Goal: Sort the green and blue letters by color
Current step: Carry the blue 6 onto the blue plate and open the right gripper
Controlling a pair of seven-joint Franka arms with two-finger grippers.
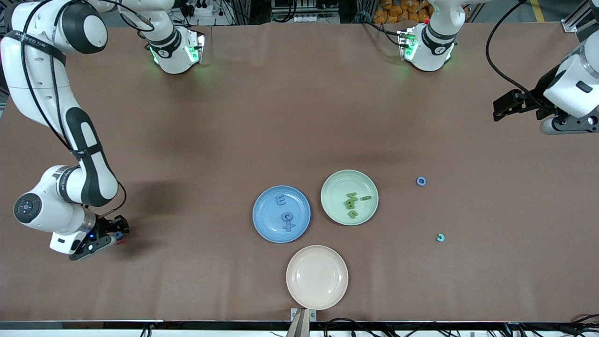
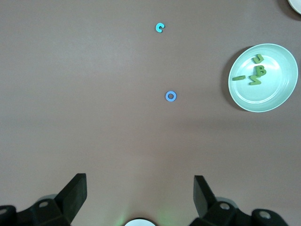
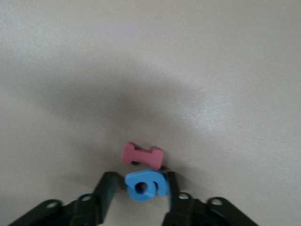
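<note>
Sorting is judged well advanced but unfinished. Three blue letters [image 1: 285,215] are held in the blue plate [image 1: 259,224], and four green letters [image 1: 353,202] in the green plate [image 1: 337,180] beside it; the beige plate [image 1: 299,285], nearest the front camera, is bare. A blue ring letter [image 1: 421,181] and a teal letter [image 1: 440,238] remain on the table [image 1: 281,117] toward the left arm's end. The right gripper [image 1: 117,235], low at its own end, is closing on a blue letter [image 3: 146,185], with a red letter [image 3: 142,156] just beside it. The left gripper [image 2: 140,190] is held spread wide and empty, waiting above its end of the table.
</note>
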